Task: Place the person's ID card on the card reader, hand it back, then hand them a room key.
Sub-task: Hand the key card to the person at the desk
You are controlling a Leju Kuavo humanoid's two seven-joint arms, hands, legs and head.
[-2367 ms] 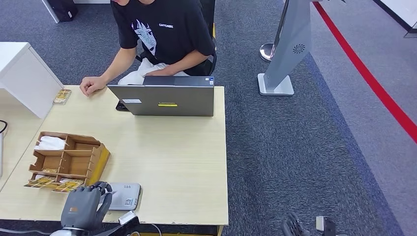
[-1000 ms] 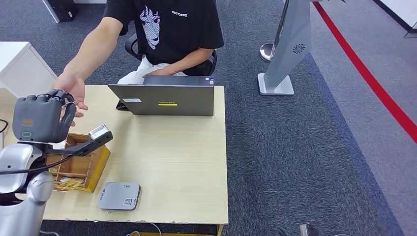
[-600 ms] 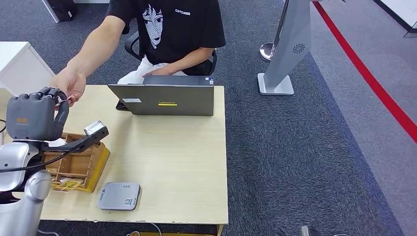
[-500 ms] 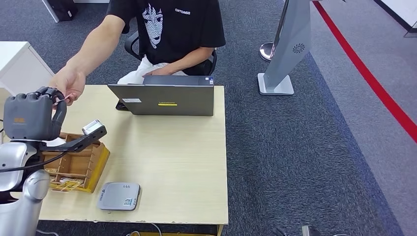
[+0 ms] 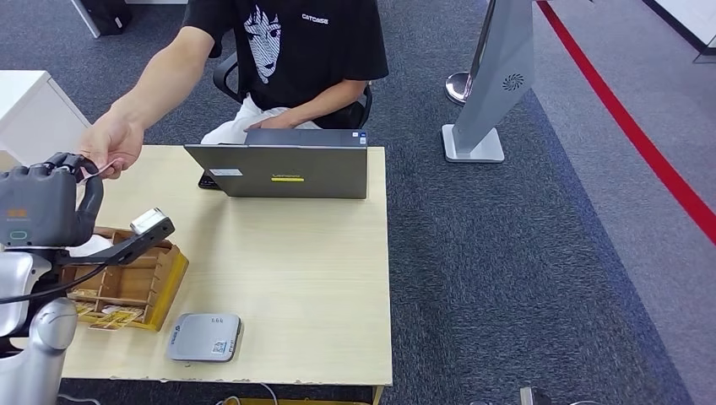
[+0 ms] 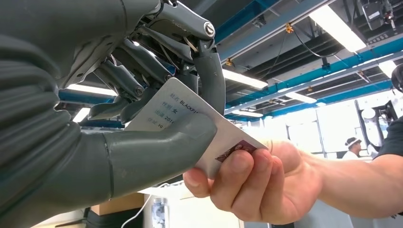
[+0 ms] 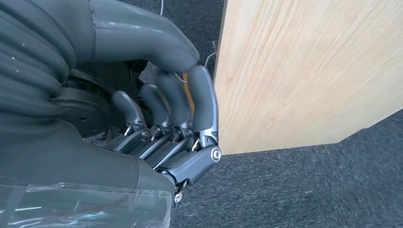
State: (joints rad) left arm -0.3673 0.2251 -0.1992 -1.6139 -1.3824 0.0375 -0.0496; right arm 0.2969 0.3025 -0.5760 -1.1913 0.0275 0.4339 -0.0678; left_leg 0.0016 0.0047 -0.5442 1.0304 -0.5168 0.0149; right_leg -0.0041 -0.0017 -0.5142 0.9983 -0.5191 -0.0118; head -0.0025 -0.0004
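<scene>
Left hand: thumb and fingers pinch ID card (print partly covered); person's hand grips its far end.
Right hand: fingers curled, holding nothing.

Counter: light wood top, rectangular, standing on grey carpet.
Laptop: grey, open, at the far edge, screen back toward the camera.
Card reader: flat grey box near the front edge.
Organiser tray: brown, compartmented, just beside the reader at the counter's left; cards and white items inside.
</scene>
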